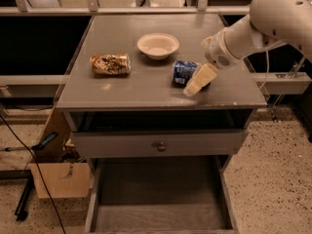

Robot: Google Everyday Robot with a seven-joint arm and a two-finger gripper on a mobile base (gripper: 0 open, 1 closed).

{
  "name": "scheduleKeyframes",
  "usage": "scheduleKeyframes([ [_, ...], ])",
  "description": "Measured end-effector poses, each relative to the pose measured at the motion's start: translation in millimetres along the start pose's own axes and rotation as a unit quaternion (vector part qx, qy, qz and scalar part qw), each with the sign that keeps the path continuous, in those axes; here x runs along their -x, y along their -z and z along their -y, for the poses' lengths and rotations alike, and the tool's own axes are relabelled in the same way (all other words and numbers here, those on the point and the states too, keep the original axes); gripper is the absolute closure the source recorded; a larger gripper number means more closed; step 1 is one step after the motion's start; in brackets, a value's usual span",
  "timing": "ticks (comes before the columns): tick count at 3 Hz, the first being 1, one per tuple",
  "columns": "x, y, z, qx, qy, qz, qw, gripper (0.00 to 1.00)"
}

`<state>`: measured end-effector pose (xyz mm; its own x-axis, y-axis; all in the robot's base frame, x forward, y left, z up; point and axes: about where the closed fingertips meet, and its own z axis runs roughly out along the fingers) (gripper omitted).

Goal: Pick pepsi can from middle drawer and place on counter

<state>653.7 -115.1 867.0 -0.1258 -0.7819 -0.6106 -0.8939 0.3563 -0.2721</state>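
**The pincer (191, 82) is being held low over the right front of the bench (146, 89), right against the pepsi can (182, 72).**
Whether the can is being gripped or merely flanked cannot be told. The can is being carried by the bench top, with a white bowl (158, 45) sitting just behind it. A tan-brown can (111, 64) is lying on its side well off to the left. Below, the middle drawer (161, 199) is standing pulled out.

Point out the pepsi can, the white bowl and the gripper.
pepsi can (183, 72): camera view, on its blue side wall.
white bowl (157, 46): camera view, on its bare inside.
gripper (195, 83): camera view, on its pale tip, right of the can, low over the counter (122, 87).
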Motion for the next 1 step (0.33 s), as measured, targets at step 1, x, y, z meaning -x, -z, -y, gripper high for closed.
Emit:
scheduleKeyframes([
  [1, 0.0, 0.0, 0.0, 0.0, 0.0, 0.0, 1.0, 0.0],
])
